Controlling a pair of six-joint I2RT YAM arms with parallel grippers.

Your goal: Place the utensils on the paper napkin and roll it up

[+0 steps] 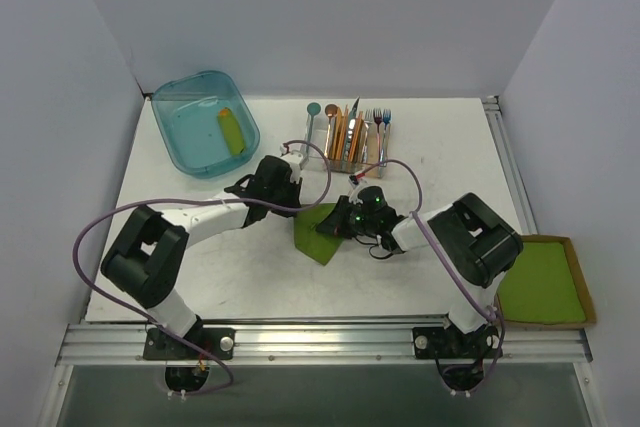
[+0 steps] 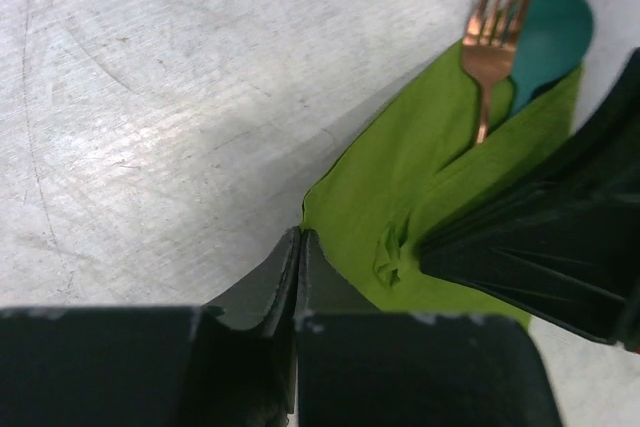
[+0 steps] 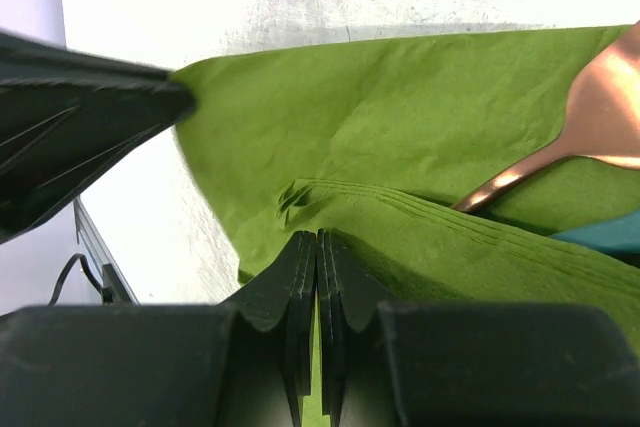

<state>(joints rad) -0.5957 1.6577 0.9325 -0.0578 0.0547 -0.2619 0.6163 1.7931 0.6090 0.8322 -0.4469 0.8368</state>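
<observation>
Right gripper (image 3: 316, 239) pinches a flap of the paper napkin (image 2: 400, 177) already folded over the copper fork (image 2: 490, 37) and teal spoon (image 2: 552, 32) mid-way across the table (image 1: 200, 277), left gripper (image 2: 299, 237) closed at its corner, hold unclear, rolling seemingly barely begun.

fork (image 2: 487, 47) beside spoon (image 2: 550, 32), both on napkin (image 1: 318, 232), mid-table (image 1: 200, 267). caddy (image 1: 350, 137) behind. tub (image 1: 205, 122) back left. stack (image 1: 540, 282) far right, off table.

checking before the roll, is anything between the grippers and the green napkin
Nothing visible. The left gripper is shut at the edge of the paper napkin, the right gripper shut on its fold. The fork and spoon lie farther along, clear of both.
</observation>
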